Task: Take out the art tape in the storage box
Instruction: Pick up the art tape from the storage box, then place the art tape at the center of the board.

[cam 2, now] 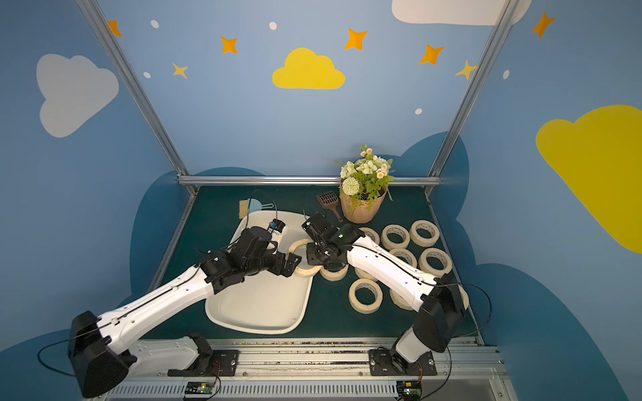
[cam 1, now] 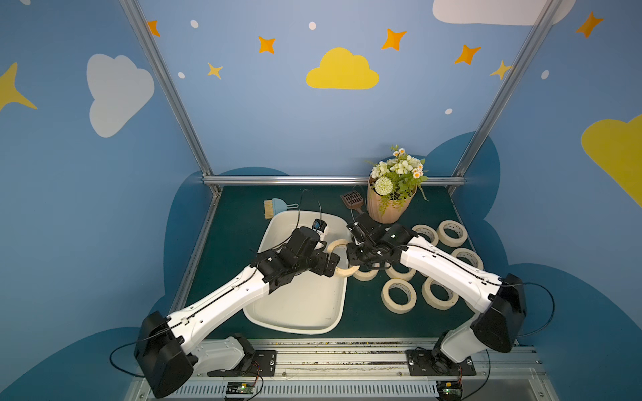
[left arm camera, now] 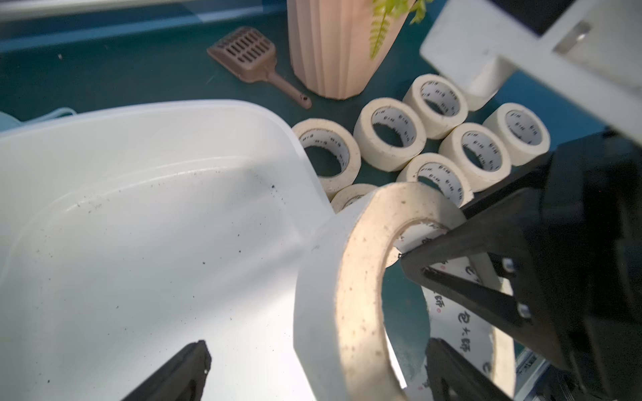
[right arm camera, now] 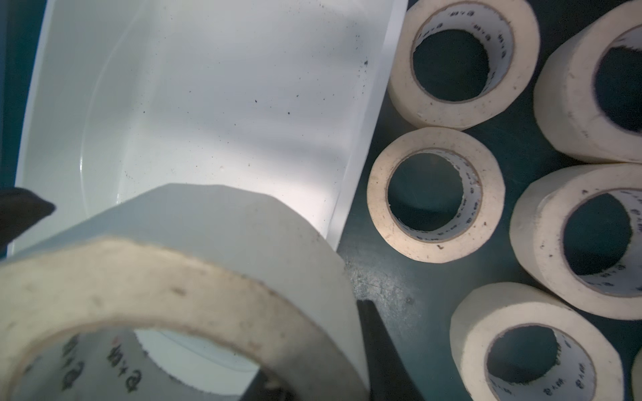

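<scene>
And there was the art tape roll, up on edge right over the storage box rim, on the side facing the pile. It hung between both arms. The right gripper had it pinched through the wall, one finger inside the white core and one outside. The left gripper stood wide apart on either side of the roll, clamping nothing. We read that as a handover: the left arm reaches into the box, and the right arm sits nearer the other rolls lying flat on the green table.

In both top views we saw the two arms meeting nose to nose, and no other roll showing in the box, though the left arm covered part of the floor. The left wrist view gave us what those could not: the finger inside the core, and bare box floor with dark specks. The right wrist view added the pile just beside the rim, packed closely, prints visible in the cores. The ribbed flower pot stood behind the pile, clear of the exchange.
</scene>
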Robot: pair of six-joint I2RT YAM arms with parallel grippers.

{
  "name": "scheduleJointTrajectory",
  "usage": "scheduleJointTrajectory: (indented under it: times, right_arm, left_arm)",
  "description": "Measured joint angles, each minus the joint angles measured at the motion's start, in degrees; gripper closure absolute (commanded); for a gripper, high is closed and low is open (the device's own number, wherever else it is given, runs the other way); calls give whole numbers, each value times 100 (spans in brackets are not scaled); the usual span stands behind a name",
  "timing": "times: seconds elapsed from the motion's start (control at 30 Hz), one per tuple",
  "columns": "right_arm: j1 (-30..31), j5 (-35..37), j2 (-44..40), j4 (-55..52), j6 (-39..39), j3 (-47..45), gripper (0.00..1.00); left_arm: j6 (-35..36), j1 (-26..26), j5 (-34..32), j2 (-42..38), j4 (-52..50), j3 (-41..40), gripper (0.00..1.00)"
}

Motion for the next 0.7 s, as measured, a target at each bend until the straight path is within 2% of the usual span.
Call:
scheduleJointTrajectory:
  times: [0.2, 0.33, 0.5, 0.7]
  right_arm:
    - [-234, 743, -1349, -293, -15, -1010, 100]
    - [-214, 710, -1867, -435, -28, -1764, 100]
    - [-142, 350, -1532, -431, 15, -2514, 100]
    - [-74, -90, -376, -205, -52, -2417, 100]
  left_arm:
    - [302, 175, -662, -1491, -129, -520, 0]
    - [496, 555, -1451, -2520, -20, -1329, 0]
    - [474, 1132, -2190, -3407, 560, -2437, 0]
    - [369, 1663, -2284, -3136, 1051, -2758, 0]
